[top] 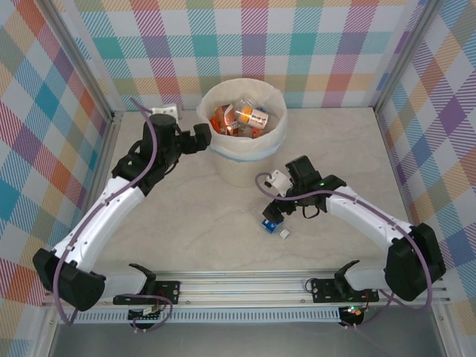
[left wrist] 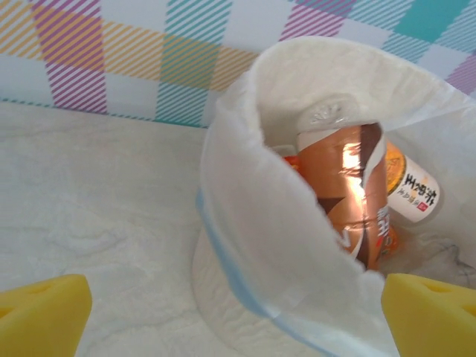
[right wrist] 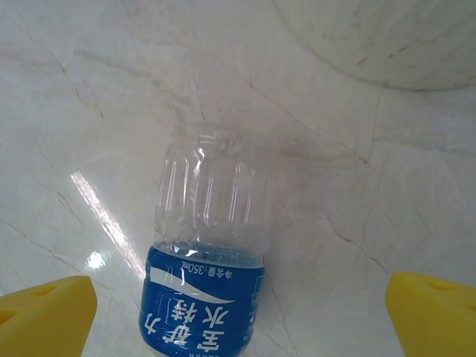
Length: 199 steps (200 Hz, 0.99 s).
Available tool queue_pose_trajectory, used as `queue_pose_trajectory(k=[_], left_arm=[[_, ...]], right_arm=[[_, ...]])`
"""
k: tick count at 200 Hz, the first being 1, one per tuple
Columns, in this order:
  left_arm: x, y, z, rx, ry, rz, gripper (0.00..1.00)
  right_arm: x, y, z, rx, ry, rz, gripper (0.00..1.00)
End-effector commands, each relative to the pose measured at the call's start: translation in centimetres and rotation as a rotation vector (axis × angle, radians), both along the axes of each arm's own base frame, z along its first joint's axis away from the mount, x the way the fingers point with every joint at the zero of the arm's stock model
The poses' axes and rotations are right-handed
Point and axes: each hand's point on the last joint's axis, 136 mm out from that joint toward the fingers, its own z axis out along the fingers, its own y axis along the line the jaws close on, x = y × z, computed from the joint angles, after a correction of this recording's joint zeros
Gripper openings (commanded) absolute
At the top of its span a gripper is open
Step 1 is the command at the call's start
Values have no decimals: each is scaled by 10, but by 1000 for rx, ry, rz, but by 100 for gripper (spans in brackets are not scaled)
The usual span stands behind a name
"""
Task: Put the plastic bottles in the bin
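The cream-white bin (top: 223, 152) stands at the back middle with several plastic bottles (top: 249, 117) inside. My left gripper (top: 201, 137) hovers at its left rim. In the left wrist view it is open (left wrist: 238, 331), its yellow fingertips (left wrist: 41, 316) wide apart, with the bag-lined bin rim (left wrist: 253, 223) between them. A brown-labelled bottle (left wrist: 353, 190) and an orange-labelled one (left wrist: 413, 195) lie inside. A blue-labelled clear bottle (top: 270, 223) with a white cap (top: 285, 233) lies on the table. My right gripper (top: 274, 211) is open just above it. In the right wrist view the bottle (right wrist: 208, 245) lies between the spread pads (right wrist: 435, 312), untouched.
The small white thing at the back left is my left wrist's camera mount. The bin's base (right wrist: 387, 37) curves across the right wrist view's top. Checked walls enclose the table (top: 186, 216) on three sides; the arm rail (top: 245, 286) runs along the near edge.
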Motion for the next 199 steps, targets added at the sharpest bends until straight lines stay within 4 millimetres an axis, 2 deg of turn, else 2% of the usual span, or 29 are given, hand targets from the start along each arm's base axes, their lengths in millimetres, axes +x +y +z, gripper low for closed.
queue_pose_trajectory(k=[1, 19, 53, 95, 125, 155, 199], left_arm=[[-9, 25, 13, -142, -88, 122, 100], [-14, 29, 6, -197, -104, 139, 100], [-24, 49, -14, -190, -68, 219, 100], [-31, 59, -30, -210, -47, 253, 100], [-32, 63, -40, -218, -23, 267, 100], [-35, 67, -54, -213, 19, 281, 100], [-35, 71, -61, -238, 28, 298, 100]], right_arm=[[-1, -3, -16, -131, -16, 71, 100], [-5, 1, -32, -179, 34, 108, 100], [-22, 17, -54, -204, 146, 181, 100], [-8, 26, -79, -233, 147, 108, 94], [-4, 28, -94, -277, 136, 104, 85], [-4, 32, -99, -279, 136, 113, 78], [-7, 42, -85, -213, 131, 123, 63]])
